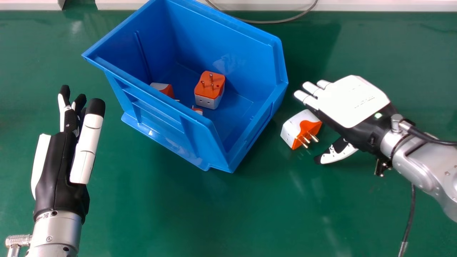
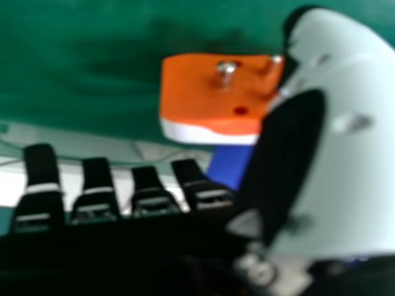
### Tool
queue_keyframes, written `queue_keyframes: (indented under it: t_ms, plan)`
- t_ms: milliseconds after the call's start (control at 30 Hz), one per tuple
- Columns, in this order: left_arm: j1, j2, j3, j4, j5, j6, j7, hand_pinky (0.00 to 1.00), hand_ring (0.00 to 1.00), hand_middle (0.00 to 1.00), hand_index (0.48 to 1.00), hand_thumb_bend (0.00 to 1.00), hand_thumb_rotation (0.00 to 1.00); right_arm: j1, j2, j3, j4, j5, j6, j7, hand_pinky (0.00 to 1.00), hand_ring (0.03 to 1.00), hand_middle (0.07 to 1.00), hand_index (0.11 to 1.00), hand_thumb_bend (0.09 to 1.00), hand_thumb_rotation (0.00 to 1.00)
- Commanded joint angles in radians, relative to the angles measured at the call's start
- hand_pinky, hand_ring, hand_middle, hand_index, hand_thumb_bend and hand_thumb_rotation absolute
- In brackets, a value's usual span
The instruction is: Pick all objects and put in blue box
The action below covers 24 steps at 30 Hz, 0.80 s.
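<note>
Lying inside blue box (image 1: 166, 119): 3 adapters (image 1: 210, 89).

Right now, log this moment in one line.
right robot hand: open, near loose adapter | loose adapter: on table, ungrasped | blue box: adapters inside

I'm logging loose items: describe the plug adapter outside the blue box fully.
The plug adapter is boxy, a white body with an orange face, apparently plastic. Metal pins and dark holes show on that face. It lies on its side on the green table, pins pointing away from the blue box, beside the right hand. Whether the hand touches it, I cannot tell.
</note>
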Motion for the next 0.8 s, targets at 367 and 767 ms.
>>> queue_keyframes:
  t_ms: [367, 767]
  plan:
    - [0.012, 0.014, 0.017, -0.030, -0.007, -0.002, -0.010, 0.96, 0.99, 1.00, 0.989, 0.77, 0.94, -0.080, 0.004, 0.052, 0.059, 0.002, 0.004, 0.016, 0.71, 0.837, 0.869, 0.846, 0.424, 0.44]
    - [0.027, 0.004, 0.019, -0.068, -0.010, 0.019, -0.015, 0.96, 0.99, 1.00, 0.988, 0.77, 0.94, -0.137, 0.018, 0.095, 0.135, 0.002, -0.013, -0.003, 0.69, 0.831, 0.862, 0.842, 0.403, 0.46]
